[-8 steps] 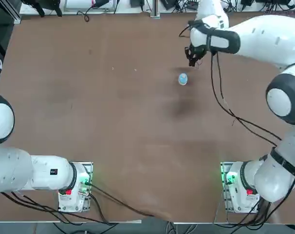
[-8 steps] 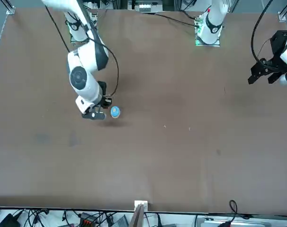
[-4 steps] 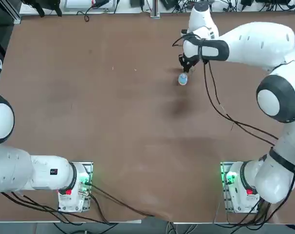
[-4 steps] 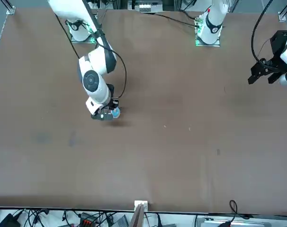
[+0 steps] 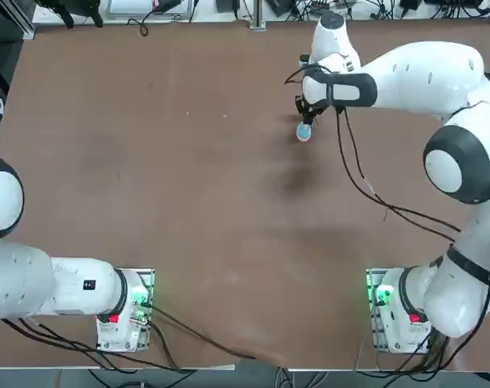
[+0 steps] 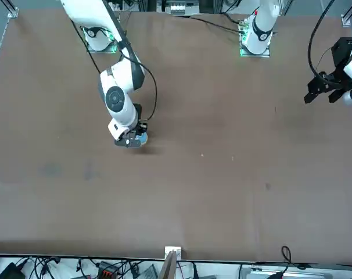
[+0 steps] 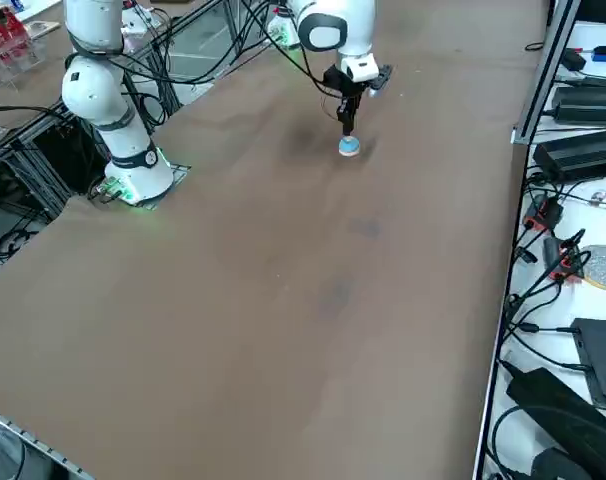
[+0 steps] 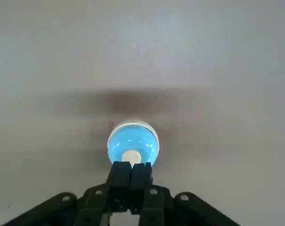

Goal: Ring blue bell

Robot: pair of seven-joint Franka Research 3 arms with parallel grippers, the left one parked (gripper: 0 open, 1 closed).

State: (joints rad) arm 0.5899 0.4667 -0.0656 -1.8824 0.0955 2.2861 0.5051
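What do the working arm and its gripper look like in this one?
The right arm has glossy white rounded links with dark grey joint caps. Loose black cables trail from its wrist to a base lit green with a red spot. The right gripper is black, with two slim square-tipped fingers on a bracket with round holes.

Blue bell [image 8: 133, 145]: near edge hidden behind closed fingertips of right end effector [image 8: 131, 175] in wrist view. Contact with knob: cannot tell. Front view: bell [image 6: 141, 139] mostly covered by end effector [image 6: 131, 141].
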